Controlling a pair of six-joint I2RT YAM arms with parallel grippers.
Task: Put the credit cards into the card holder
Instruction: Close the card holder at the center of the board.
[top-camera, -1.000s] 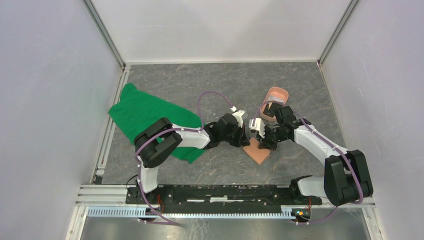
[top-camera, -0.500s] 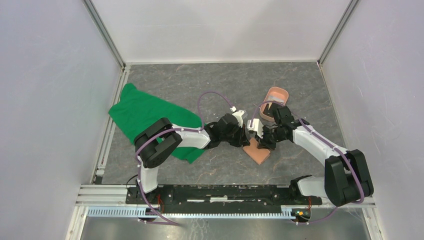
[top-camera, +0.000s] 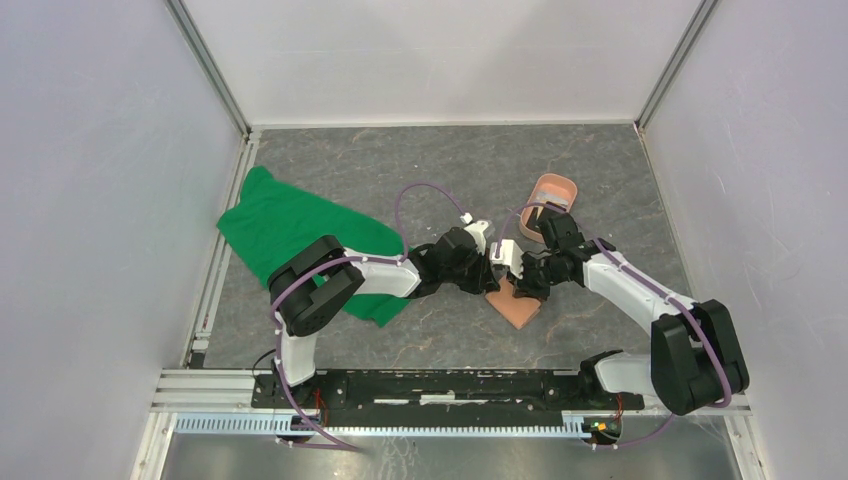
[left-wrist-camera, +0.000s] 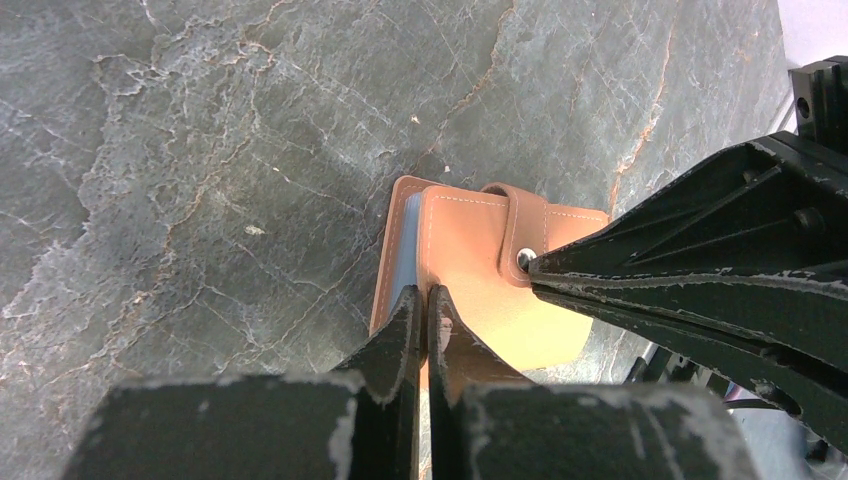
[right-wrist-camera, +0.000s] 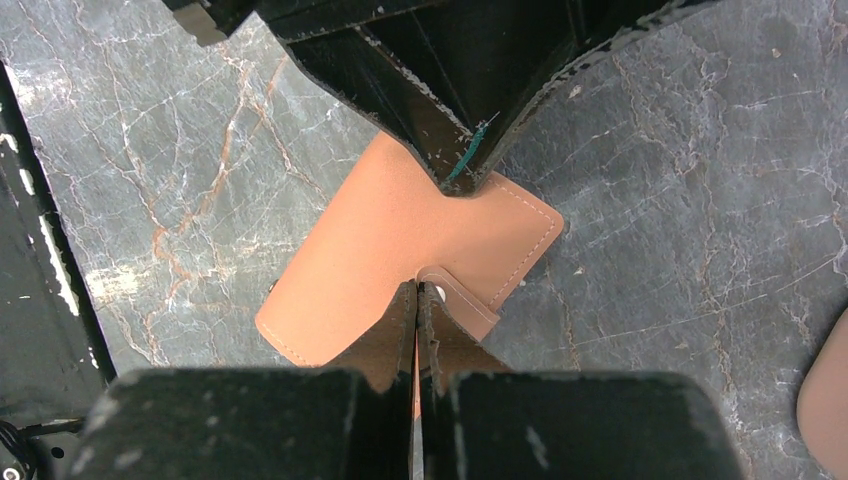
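Where left claw (left-wrist-camera: 422, 293) rests, holder (left-wrist-camera: 470, 265) lies.

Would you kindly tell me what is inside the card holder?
The card holder lies closed; only a blue-grey pocket edge shows along one side. Any cards inside are hidden by the cover.

Overhead view looks down from behind; both wrist views closely share card holder (left-wrist-camera: 470, 280).
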